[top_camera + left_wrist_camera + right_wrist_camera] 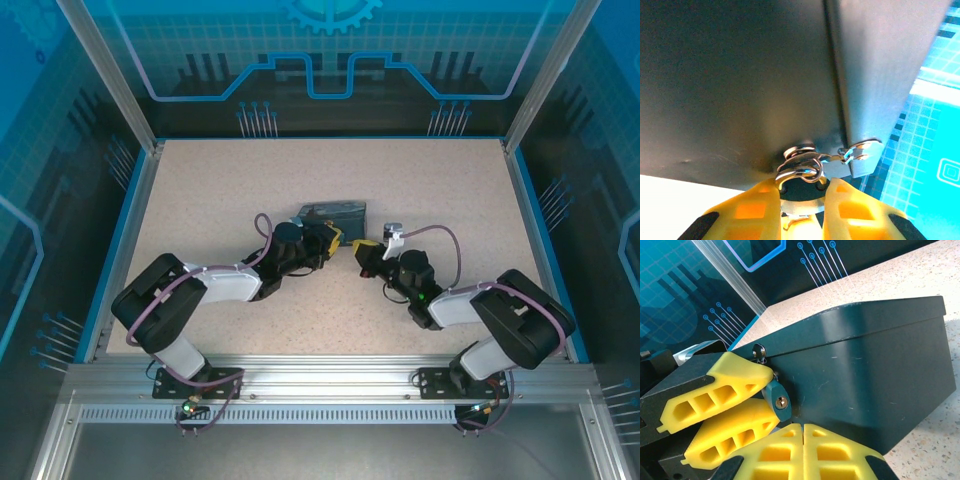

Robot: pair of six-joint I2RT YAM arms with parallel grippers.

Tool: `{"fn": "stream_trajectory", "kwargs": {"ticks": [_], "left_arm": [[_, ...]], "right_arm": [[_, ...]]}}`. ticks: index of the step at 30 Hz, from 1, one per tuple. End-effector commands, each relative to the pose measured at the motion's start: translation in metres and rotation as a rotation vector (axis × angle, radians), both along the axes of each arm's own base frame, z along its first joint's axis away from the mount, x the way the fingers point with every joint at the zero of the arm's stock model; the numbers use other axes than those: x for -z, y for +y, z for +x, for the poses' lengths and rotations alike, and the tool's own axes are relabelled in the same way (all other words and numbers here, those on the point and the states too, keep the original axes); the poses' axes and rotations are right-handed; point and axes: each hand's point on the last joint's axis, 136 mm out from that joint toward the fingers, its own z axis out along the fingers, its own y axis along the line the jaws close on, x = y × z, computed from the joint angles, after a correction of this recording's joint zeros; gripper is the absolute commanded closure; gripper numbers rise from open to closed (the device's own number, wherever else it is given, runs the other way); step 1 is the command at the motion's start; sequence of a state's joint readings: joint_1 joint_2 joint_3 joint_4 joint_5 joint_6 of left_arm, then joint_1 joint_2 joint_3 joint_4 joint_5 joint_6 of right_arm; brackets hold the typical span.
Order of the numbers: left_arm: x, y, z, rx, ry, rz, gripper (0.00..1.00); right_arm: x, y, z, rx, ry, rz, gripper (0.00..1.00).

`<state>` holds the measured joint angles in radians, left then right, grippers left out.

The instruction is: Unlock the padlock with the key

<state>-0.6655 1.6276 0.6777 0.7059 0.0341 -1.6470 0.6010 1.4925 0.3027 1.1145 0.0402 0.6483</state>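
Observation:
The small teal-blue padlock hangs by its shackle from the hasp of the dark box, its brass keyhole facing the right wrist camera. My left gripper is shut on the padlock's body, with its yellow fingers on either side of the lock. My right gripper sits just below and in front of the keyhole with its fingertips pressed together. Only a tiny dark speck of the key shows at their seam. In the top view both grippers meet at the box's near side.
The box lies mid-table on the speckled tabletop. A metal hasp plate hangs at the box's corner. Blue walls and aluminium posts fence the table.

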Motion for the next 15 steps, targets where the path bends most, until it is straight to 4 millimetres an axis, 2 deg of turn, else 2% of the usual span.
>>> {"fn": "stream_trajectory", "kwargs": {"ticks": [1, 15], "left_arm": [[-0.0365, -0.0054, 0.0043, 0.019, -0.095, -0.069, 1.00], [-0.0341, -0.0069, 0.0038, 0.025, -0.091, -0.072, 1.00]], "right_arm": [[-0.0190, 0.0046, 0.0075, -0.006, -0.051, 0.041, 1.00], [-0.0226, 0.0095, 0.0108, -0.016, -0.060, 0.046, 1.00]]}}
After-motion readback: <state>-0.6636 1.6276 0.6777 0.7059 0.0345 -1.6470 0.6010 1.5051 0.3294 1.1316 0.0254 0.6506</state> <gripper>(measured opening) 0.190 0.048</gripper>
